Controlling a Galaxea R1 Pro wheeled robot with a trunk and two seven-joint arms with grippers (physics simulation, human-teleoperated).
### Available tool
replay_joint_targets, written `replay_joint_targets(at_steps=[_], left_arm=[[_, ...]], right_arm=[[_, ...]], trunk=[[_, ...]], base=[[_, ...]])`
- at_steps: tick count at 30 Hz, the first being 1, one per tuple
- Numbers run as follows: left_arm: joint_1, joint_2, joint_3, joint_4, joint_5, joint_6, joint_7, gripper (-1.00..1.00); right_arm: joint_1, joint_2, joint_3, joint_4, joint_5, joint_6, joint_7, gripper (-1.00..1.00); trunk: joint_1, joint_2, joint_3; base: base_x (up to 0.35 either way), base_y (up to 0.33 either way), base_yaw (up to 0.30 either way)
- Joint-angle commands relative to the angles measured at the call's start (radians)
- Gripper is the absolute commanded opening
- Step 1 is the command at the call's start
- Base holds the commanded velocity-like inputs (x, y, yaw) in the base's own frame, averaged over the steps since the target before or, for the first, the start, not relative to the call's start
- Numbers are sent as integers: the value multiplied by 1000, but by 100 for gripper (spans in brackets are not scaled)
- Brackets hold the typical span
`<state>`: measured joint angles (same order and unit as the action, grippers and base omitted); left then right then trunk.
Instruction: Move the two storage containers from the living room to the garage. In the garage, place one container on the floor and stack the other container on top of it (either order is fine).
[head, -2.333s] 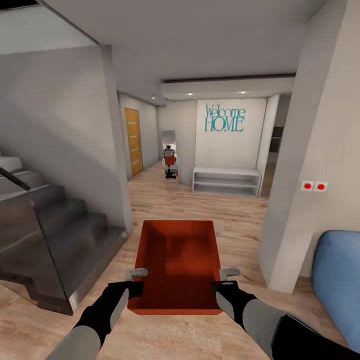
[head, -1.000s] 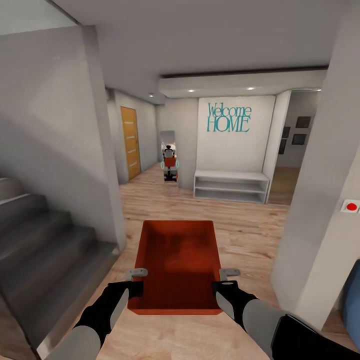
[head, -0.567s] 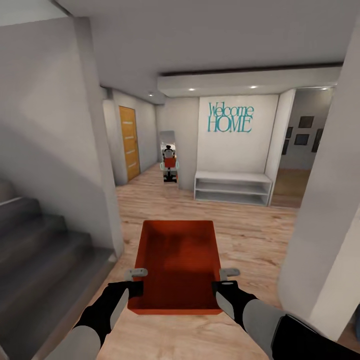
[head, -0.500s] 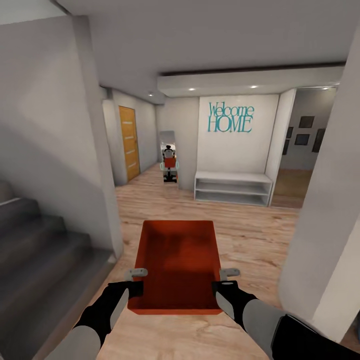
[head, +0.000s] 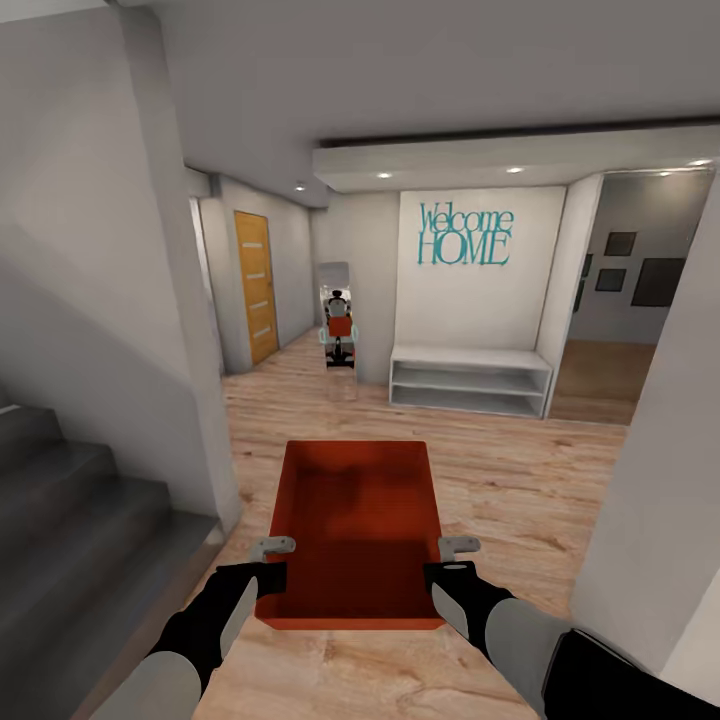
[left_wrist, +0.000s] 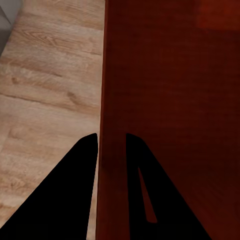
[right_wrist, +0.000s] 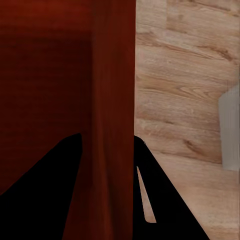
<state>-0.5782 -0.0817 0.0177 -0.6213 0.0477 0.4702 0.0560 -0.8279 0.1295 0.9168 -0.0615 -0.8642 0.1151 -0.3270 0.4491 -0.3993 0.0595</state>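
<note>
I carry one orange-red storage container (head: 355, 525) in front of me, level and above the light wood plank flooring. My left gripper (head: 272, 560) is shut on its left wall (left_wrist: 112, 100), one finger inside and one outside. On the opposite wall (right_wrist: 112, 100) my right gripper (head: 448, 558) is shut the same way. The container is open-topped and holds nothing. Garage and grey concrete floor are out of view.
A grey staircase (head: 70, 540) rises at my left beside a white wall. A white pillar (head: 660, 480) stands close on my right. Ahead are a low white shelf (head: 470, 380), a "Welcome HOME" wall sign (head: 465, 235), a mirror (head: 338, 315) and a wooden door (head: 255, 285) with frosted strips.
The whole view has advanced down the hallway: the stairs and right pillar slid outward and the blue sofa left the picture. Both grippers keep the same hold on the container.
</note>
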Motion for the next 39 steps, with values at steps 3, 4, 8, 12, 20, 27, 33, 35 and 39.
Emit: replay_joint_targets(at_steps=[3,4,8,12,20,27,33,35,39], left_arm=[[0,0,4,-2,-16,7,10,-100],[0,0,4,-2,-16,7,10,-100],[0,0,4,-2,-16,7,10,-100],[0,-1,4,-2,-16,7,10,-100],[0,-1,4,-2,-16,7,10,-100],[0,-1,4,-2,-16,7,10,-100],[0,-1,4,-2,-16,7,10,-100],[0,-1,4,-2,-16,7,10,-100],[0,-1,4,-2,-16,7,10,-100]], right_arm=[[0,-7,1,-1,8,6,-21,-100],[0,-7,1,0,8,6,-21,-100],[0,-7,1,-1,8,6,-22,-100],[0,-7,0,-1,8,6,-22,-100],[0,-7,0,-1,8,6,-22,-100],[0,-7,0,0,8,8,-23,-100],[0,-7,0,0,8,8,-23,-100],[0,-7,-1,0,8,8,-24,-100],[0,-7,0,0,8,8,-23,-100]], trunk=[[1,-1,0],[1,-1,0],[1,-1,0],[1,-1,0],[1,-1,0],[1,-1,0],[1,-1,0],[1,-1,0],[1,-1,0]], base=[[322,0,0],[322,0,0],[322,0,0],[322,0,0],[323,0,0],[322,0,-132],[322,0,-52],[323,0,-6],[323,0,-2]])
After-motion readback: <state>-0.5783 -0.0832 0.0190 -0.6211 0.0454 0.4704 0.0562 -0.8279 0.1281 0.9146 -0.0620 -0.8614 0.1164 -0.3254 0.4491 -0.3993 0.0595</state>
